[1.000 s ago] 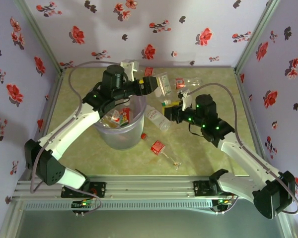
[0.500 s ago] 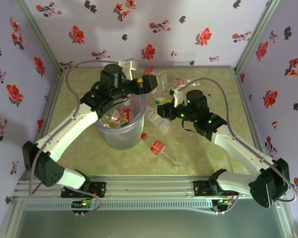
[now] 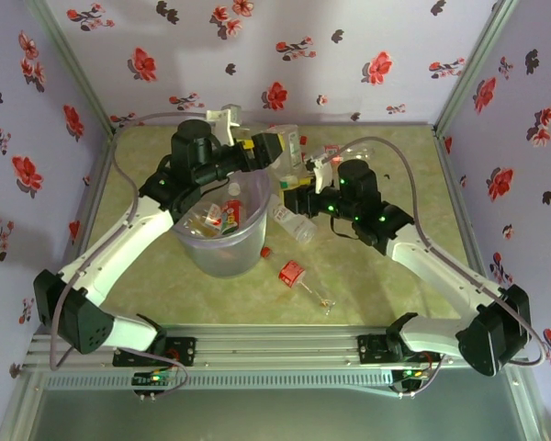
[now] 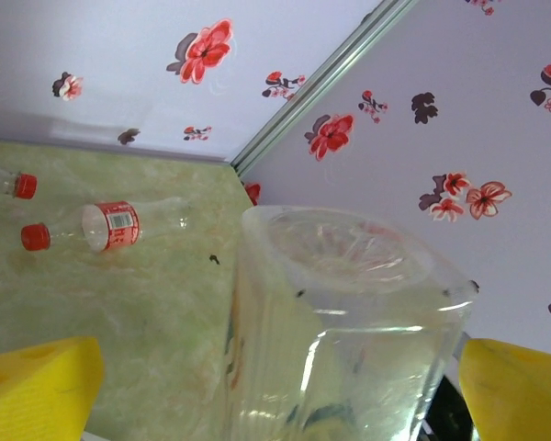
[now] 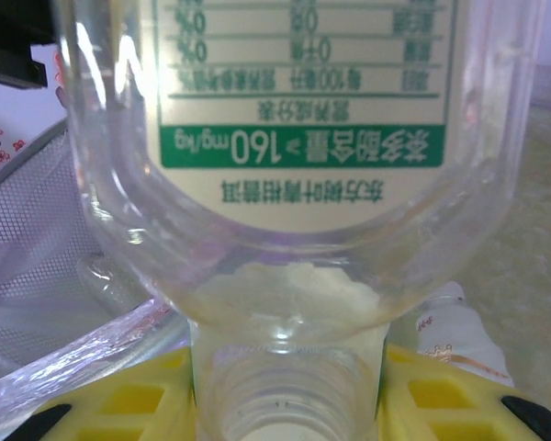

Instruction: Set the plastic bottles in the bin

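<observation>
Lavender-tinted and translucent, the bin (image 3: 228, 259) stands left of centre on the green table (image 3: 386, 276), with a few red-labelled bottles (image 3: 219, 217) lying inside it. My left gripper (image 3: 268, 149) hangs over the bin's far right rim, open around a clear bottle (image 3: 291, 147) held up off the table. On the left wrist camera that bottle's base points away from me, with a yellow finger (image 4: 37, 390) on either side. My right gripper (image 3: 298, 188) sits just right of the bin's rim. Its wrist camera shows the yellow pads (image 5: 133, 404) pinched on the neck of a green-labelled bottle (image 5: 303, 184), with the bin's rim close on the left. On the table, a white-capped bottle (image 3: 294, 223) lies just right of the bin. A single red-labelled one (image 3: 294, 273) lies nearer to me. Two red-capped bottles (image 4: 119, 225) lie towards the far side, well apart from the bin.
</observation>
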### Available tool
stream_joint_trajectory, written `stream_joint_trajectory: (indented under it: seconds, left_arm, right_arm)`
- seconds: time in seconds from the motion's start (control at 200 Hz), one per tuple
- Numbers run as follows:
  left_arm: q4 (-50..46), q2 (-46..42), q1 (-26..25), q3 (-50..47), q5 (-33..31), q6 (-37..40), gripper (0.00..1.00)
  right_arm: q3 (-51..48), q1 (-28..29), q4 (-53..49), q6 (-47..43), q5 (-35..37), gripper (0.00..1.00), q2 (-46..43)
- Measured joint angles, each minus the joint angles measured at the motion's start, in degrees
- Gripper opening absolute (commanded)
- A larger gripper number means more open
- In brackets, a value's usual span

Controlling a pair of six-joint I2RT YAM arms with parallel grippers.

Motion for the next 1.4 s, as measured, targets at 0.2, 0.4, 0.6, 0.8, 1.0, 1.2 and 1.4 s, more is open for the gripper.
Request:
stream_joint_trajectory:
  seconds: [0.2,0.4,0.6,0.8,1.0,1.2,1.4]
  left_arm:
    - [0.1,-2.0,1.5,-2.2,0.4,0.0,1.0]
    - [-0.2,-1.6,2.0,-1.7,0.5,0.1,1.0]
    - [-0.6,2.2,1.6,3.0,1.0,0.7,1.0]
    - [-1.8,4.7,0.9,6.6,2.8,1.3,0.94]
    - [-3.4,5.8,0.9,7.1,3.1,2.6,0.67]
    - [-5.0,6.0,0.9,7.5,2.7,2.8,0.53]
    - [-5.9,6.0,1.2,8.9,2.8,3.3,0.5]
  right_arm:
    - [0.3,-1.0,-1.0,0.9,0.3,0.26,0.3]
    - [0.8,-1.4,-1.1,0.9,-0.8,0.26,0.9]
    - [3.7,-0.8,-2.8,0.4,-2.9,0.26,2.6]
    - [5.5,0.1,-3.6,0.0,-4.6,0.26,4.2]
    - [5.5,0.4,-4.9,-0.9,-4.8,0.26,4.8]
    - [5.6,0.4,-5.7,-1.5,-3.9,0.34,4.9]
    - [6.1,0.4,-6.0,-1.6,-3.1,0.82,4.8]
